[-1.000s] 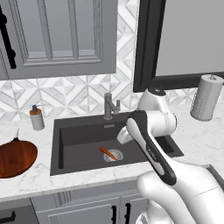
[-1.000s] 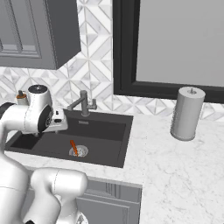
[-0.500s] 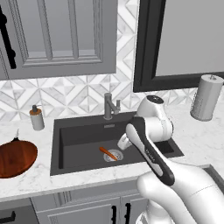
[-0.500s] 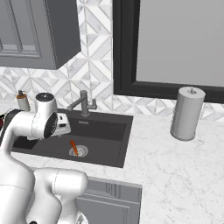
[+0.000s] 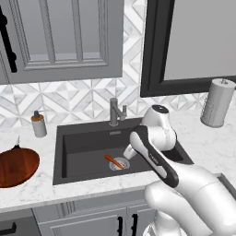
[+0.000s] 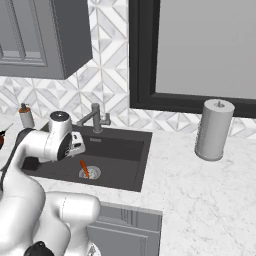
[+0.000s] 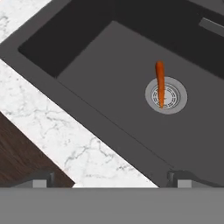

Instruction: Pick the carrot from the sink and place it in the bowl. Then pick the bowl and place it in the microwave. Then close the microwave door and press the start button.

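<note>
Marble worktop frames the sink from the left base, where the carrot lies across the drain. From the right base it sits just beside the wrist. Hand view: fingers spread, apparently empty; the carrot lies ahead, right of centre, lengthwise away.

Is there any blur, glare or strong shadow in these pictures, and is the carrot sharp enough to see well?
Hand view: carrot sharp over the drain, no blur; the sink darkens toward its far wall. Left base view: even flat light, a soft sheen on the bowl. Right base view: no glare, carrot small but clear.
</note>
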Motion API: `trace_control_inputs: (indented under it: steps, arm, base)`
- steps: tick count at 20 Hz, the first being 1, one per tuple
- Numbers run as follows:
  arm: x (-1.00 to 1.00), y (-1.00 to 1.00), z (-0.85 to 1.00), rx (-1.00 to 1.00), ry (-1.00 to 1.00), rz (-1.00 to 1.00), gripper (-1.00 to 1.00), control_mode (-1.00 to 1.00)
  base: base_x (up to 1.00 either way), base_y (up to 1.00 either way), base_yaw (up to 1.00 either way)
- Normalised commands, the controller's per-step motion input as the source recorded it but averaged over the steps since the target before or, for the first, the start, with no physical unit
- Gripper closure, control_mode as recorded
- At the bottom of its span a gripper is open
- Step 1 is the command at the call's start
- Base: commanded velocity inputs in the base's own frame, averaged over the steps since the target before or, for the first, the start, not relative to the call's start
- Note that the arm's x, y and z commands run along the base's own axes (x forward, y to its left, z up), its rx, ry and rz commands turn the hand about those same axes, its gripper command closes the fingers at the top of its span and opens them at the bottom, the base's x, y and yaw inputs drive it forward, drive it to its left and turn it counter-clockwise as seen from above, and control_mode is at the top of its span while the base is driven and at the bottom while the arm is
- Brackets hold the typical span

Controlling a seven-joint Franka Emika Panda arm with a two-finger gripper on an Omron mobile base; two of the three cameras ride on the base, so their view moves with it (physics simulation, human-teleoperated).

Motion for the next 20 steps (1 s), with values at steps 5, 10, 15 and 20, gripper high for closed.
trace_control_inputs:
  steps: [5, 10, 15, 20]
  arm:
    - [0.39, -0.07, -0.31, 0.0, -0.01, 0.01, -1.0, -1.0]
    - [0.34, -0.01, -0.36, 0.0, -0.04, 0.0, -1.0, -1.0]
    - [0.37, 0.07, -0.32, 0.0, 0.0, 0.0, -1.0, -1.0]
    - [0.32, 0.37, -0.24, -0.01, 0.0, -0.04, -1.0, -1.0]
  base:
    - [0.0, 0.0, 0.0]
    - [0.0, 0.0, 0.0]
    - [0.0, 0.0, 0.0]
    - [0.0, 0.0, 0.0]
